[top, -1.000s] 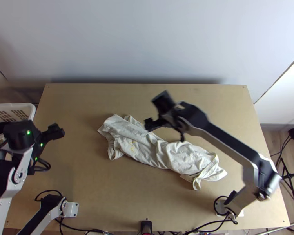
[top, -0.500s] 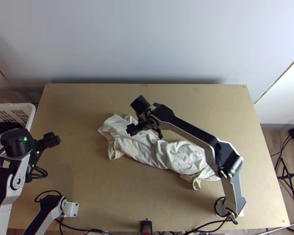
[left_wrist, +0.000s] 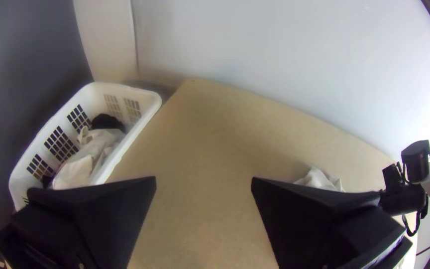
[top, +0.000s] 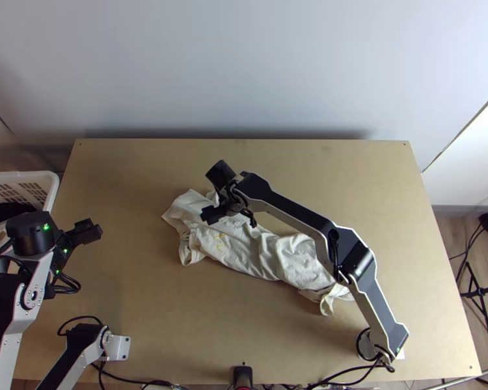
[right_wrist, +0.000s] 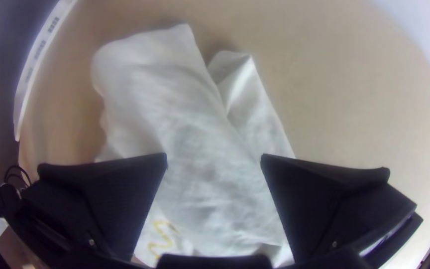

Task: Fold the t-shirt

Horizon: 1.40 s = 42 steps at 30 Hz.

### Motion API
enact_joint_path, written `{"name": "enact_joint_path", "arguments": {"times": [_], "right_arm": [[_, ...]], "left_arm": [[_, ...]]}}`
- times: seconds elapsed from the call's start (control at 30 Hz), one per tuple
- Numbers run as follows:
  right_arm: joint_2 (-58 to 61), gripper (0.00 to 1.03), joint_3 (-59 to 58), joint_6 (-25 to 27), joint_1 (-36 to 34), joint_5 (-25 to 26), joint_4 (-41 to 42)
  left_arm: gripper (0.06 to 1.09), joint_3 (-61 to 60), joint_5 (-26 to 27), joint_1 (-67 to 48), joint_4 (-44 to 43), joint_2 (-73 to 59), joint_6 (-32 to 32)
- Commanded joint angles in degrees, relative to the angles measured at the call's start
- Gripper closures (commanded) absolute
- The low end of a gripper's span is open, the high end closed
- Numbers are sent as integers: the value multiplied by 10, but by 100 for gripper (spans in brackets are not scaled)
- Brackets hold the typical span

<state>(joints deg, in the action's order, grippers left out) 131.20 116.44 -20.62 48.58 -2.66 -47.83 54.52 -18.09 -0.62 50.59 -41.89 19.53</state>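
While a white T-shirt (right_wrist: pixel 150 99) lies bunched in a long strip beneath it, the right gripper (right_wrist: pixel 214 156) hangs with its fingers apart above the cloth's end. From there the shirt trails back toward that arm's base, a narrow flap just beside the main layer. The left gripper (left_wrist: pixel 203 179), fingers also apart, hovers well off that end, near the white laundry basket (left_wrist: pixel 148 99). Spreading the shirt likely comes before any fold: best to lower squarely, pinch a single edge just ahead of the fingertips rather than the thick middle, then draw it slowly outward so that layers separate without dragging. A yellow squiggle (right_wrist: pixel 160 239) marks the fabric close by the right gripper, its meaning unclear.
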Motion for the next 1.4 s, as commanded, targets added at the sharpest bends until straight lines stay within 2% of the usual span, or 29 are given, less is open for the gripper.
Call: {"name": "enact_joint_path", "arguments": {"times": [0.0,0.13,0.4,0.47,0.5,0.73,1.03,1.37], "right_arm": [[33,19,26,4,-4,-2,-1],[27,47,27,8,-4,-1,-1],[2,83,31,28,-5,5,-1],[-4,97,32,50,-5,9,-1],[-7,100,32,58,-5,10,-1],[-55,100,32,62,-10,41,-23],[-178,100,52,78,-59,85,-31],[-265,100,127,79,-110,126,-102]], "left_arm": [[15,-2,0,-1,-1,1,0],[15,-4,0,-3,1,7,-1],[15,-6,2,-10,-2,7,-1],[15,-6,2,-11,-2,5,-1],[15,-6,2,-11,-3,5,-1],[15,-5,11,-13,-8,7,1],[15,-8,19,-42,-18,7,23],[15,-10,19,-93,-39,-1,46]]}}
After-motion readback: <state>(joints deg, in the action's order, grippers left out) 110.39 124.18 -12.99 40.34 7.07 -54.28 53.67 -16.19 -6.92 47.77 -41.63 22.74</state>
